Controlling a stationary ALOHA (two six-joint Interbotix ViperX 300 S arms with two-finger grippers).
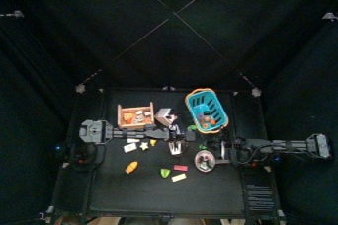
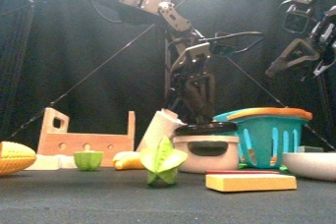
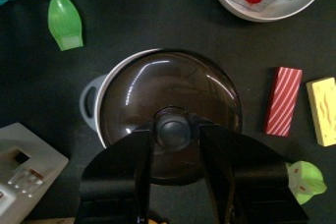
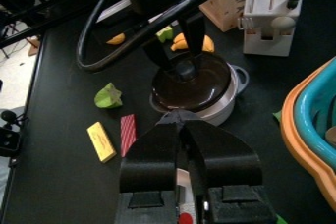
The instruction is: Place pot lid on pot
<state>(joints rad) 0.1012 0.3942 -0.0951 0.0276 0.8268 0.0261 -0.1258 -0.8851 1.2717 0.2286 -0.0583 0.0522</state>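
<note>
**A:** Where's the pot lid (image 3: 141, 88)?

**B:** On the pot (image 3: 89, 102), as far as I can tell. The left wrist view shows the dark see-through dome sitting off-centre, leaving the silver rim bare on one side, with no tilt I can make out. In the front view the pot stands just beside the blue basket (image 2: 269, 135), on its left.

**A:** And your tool?

**B:** My left gripper (image 3: 172, 130) is straight above the lid. The jaws are open around the dark knob, one on each side and not clamping it. The lid lies directly under the tool with no sideways offset. It's round, so there's no long axis to line up. Only the vertical matters.

**A:** Other arm?

**B:** My right gripper (image 4: 183, 135) hangs apart on the basket side. The jaws look pressed together on nothing and it points toward the pot. The left is clearly the nearer one, since it's already around the knob.

**A:** Next step?

**B:** My guess is the placing is nearly done. I'd keep the jaws open and lift straight up. Any sideways drag could slide the lid off the rim.
</note>
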